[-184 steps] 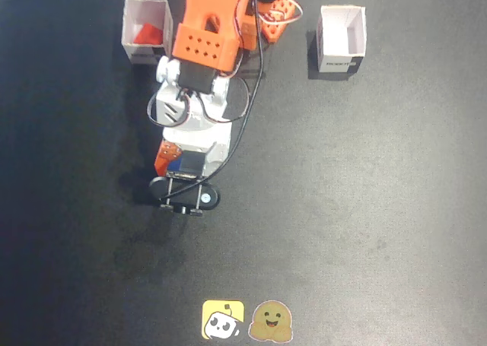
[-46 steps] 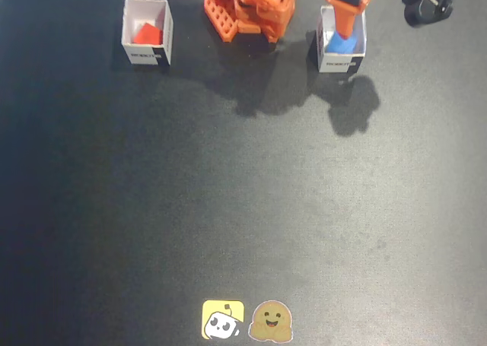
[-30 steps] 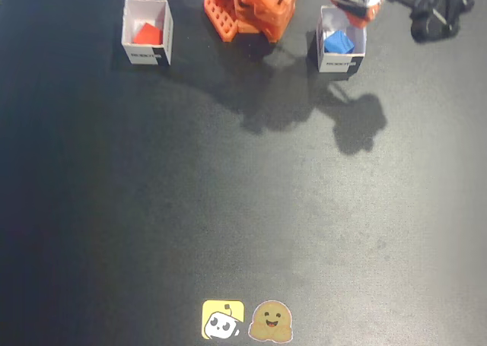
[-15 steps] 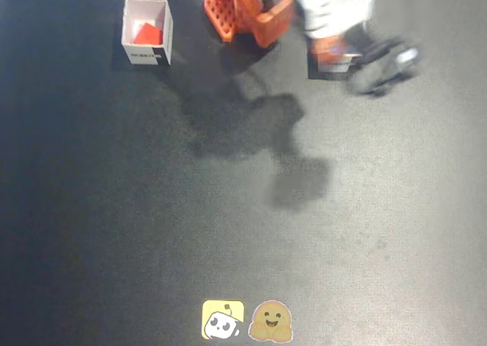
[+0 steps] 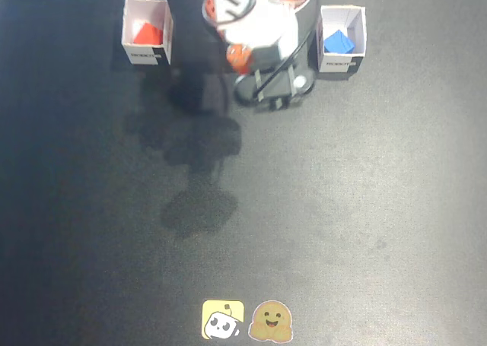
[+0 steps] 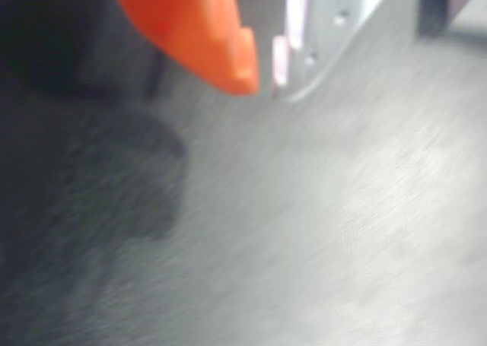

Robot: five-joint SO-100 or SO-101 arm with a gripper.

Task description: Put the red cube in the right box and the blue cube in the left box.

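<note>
Apparently done, both cubes boxed. Pincer (image 6: 262, 72) seen close in wrist view: orange finger (image 6: 198, 26) and pale finger (image 6: 304, 34) with only a narrow gap at the tips, nothing between them, so nearly closed and empty. View blurred, likely arm motion. Folded back at top centre of fixed view, pincer itself hard to pick out under white arm (image 5: 255, 26).

Risks, judged only: little left to spoil. Possible knock to either box if arm swings sideways while low, both boxes near the base. Light card, easy to shove or tip. Cable (image 5: 300, 53) loops close to the box at right in fixed view, could snag it.

Red cube (image 5: 146, 34): bright red-orange, plain, sits tilted inside the right box (image 5: 163, 36), which lies at upper left in fixed view; pinkish inner walls, black label on front. Blue cube (image 5: 338, 42): bright blue, same size, also askew, inside the left box (image 5: 361, 34) at upper right in fixed view; whiter grey walls, black label.

Dark table (image 5: 342, 209) otherwise bare except two stickers (image 5: 247, 321) at bottom edge, well apart from everything.
</note>
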